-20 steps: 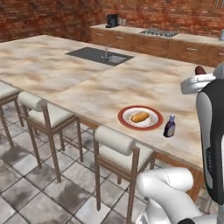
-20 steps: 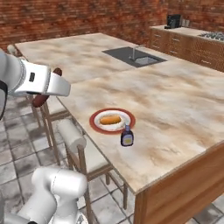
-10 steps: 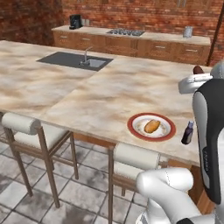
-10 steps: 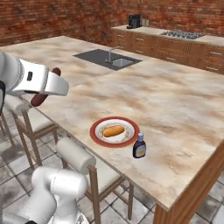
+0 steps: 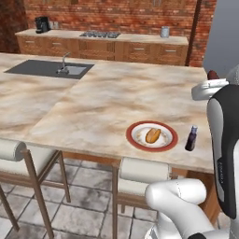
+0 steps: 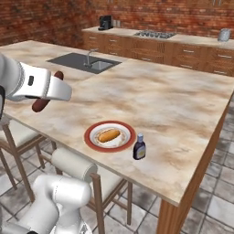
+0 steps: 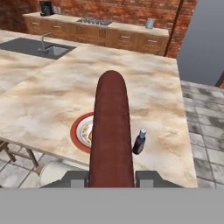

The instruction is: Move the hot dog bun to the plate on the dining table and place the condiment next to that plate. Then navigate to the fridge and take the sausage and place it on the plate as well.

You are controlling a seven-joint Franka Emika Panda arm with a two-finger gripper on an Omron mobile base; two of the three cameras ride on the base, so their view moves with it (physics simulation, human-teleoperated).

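From the left base view, we are seeing the bun [image 5: 152, 135] lying on the plate [image 5: 172, 142], with the bottle [image 5: 191, 138] just right of that plate. From the right base view, the sausage [image 6: 45, 97] is hanging left of the plate, off the table [image 6: 183, 114] edge. In the hand view, the gripper [image 7: 111, 178] is pinching the sausage short of the plate; releasing this high, we are risking a roll into the bottle.

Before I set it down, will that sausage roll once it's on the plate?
Probably. The sausage looks round and smooth, so it may roll on the plate. Laid against the hot dog bun, it should likely stay. It looks stiff, jutting straight from the gripper.
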